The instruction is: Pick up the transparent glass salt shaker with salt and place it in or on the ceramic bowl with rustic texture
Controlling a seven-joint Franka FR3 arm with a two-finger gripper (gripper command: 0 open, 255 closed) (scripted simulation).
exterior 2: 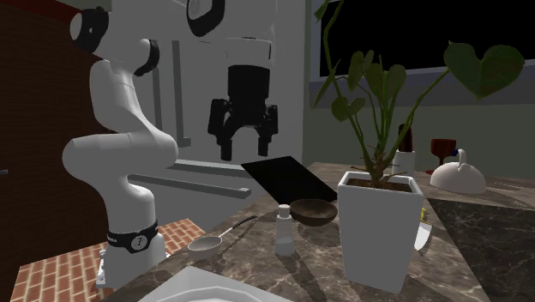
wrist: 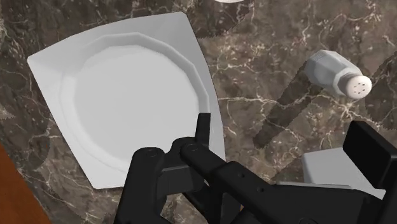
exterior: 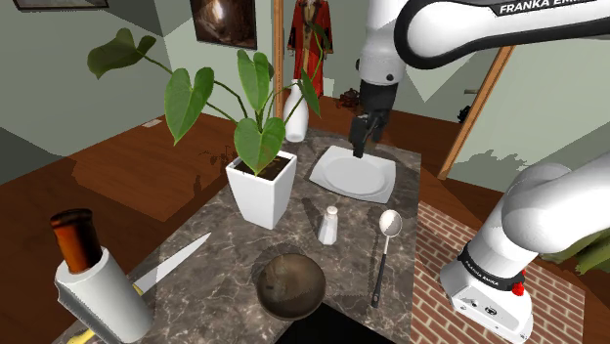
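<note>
Gripper (exterior 2: pixel 247 144) hangs above the square white plate (exterior: pixel 352 174), 2 fingers spread and empty, probably ready to straddle its target. Salt shaker (exterior: pixel 328 225) stands upright on the marble counter (exterior: pixel 239 256), between plate and dark bowl (exterior: pixel 290 285).

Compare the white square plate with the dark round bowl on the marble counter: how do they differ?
The white square plate is pale, flat and cornered; the dark brown round bowl is deep and curved. The plate lies below the open gripper; the bowl sits apart from it, beyond the white salt shaker, toward the shoulder view's bottom. Both rest on the dark marbled countertop.
</note>
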